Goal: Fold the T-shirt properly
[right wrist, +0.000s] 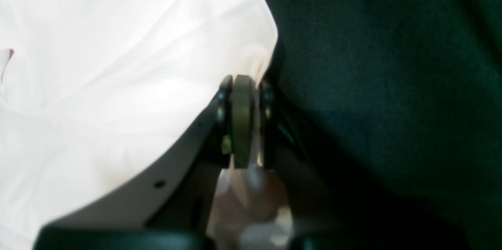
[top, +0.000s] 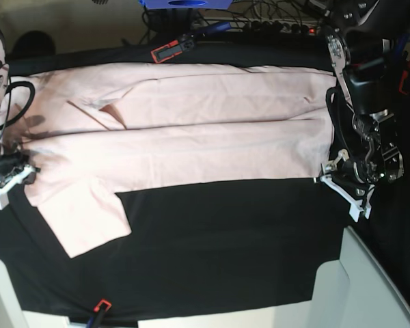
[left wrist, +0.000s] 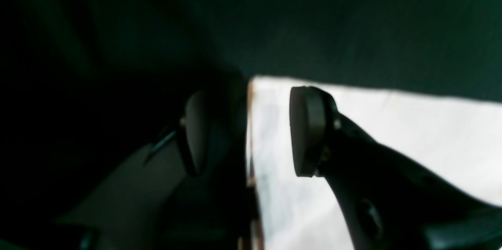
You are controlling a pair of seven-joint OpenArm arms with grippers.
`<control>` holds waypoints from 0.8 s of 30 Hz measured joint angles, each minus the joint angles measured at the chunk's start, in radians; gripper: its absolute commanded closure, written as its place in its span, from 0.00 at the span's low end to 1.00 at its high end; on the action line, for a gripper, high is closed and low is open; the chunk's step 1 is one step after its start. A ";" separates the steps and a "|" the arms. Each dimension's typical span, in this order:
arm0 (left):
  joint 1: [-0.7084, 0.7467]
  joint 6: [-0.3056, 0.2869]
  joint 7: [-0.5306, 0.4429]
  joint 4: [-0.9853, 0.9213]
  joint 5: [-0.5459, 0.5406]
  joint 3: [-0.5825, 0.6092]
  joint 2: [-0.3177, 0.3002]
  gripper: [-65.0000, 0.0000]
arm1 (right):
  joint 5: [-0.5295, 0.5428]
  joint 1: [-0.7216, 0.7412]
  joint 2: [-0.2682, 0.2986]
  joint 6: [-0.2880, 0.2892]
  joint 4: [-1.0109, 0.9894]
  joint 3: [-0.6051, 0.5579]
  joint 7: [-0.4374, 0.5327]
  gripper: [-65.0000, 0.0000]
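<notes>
1. While its jaws pinch the T-shirt point(top: 191, 130) edge, the right gripper point(top: 5, 179) sits at the base view's left.
2. Pink fabric spreads across the black table cloth point(top: 225, 246).
3. Rightmost, the left gripper point(top: 346, 188) gapes, holding nothing, at the hem corner.

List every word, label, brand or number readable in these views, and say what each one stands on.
None can be read.
T-shirt: only its plain pink side shows, no lettering visible.
Red-and-black device at the table's far edge: any marking is too small to read.
Both wrist views: blurred, no text.
</notes>
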 measured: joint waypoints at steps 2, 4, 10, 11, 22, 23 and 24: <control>-0.010 0.000 -0.033 -0.028 0.002 0.005 -0.001 0.50 | 0.000 0.000 0.000 0.000 0.000 0.000 0.000 1.00; -0.012 0.000 -0.063 -0.063 0.002 0.005 0.000 0.50 | 0.000 0.000 0.000 0.000 0.000 0.000 0.000 1.00; -0.005 0.000 -0.084 -0.104 0.005 0.005 0.023 0.50 | 0.000 0.000 0.001 0.000 0.000 0.000 0.001 1.00; -0.005 0.000 -0.088 -0.104 0.005 0.005 0.023 0.50 | 0.000 0.000 0.001 0.000 0.000 0.000 0.000 1.00; -0.005 0.000 -0.111 -0.121 0.005 0.005 0.025 0.93 | 0.000 0.000 0.000 0.000 0.000 0.000 0.000 1.00; -0.005 0.000 -0.111 -0.121 0.002 0.005 0.027 0.99 | 0.000 0.000 0.000 0.000 0.000 0.000 0.000 1.00; -0.005 0.000 -0.111 -0.121 0.002 0.005 0.030 1.00 | 0.000 0.000 0.000 0.000 0.000 0.000 0.000 1.00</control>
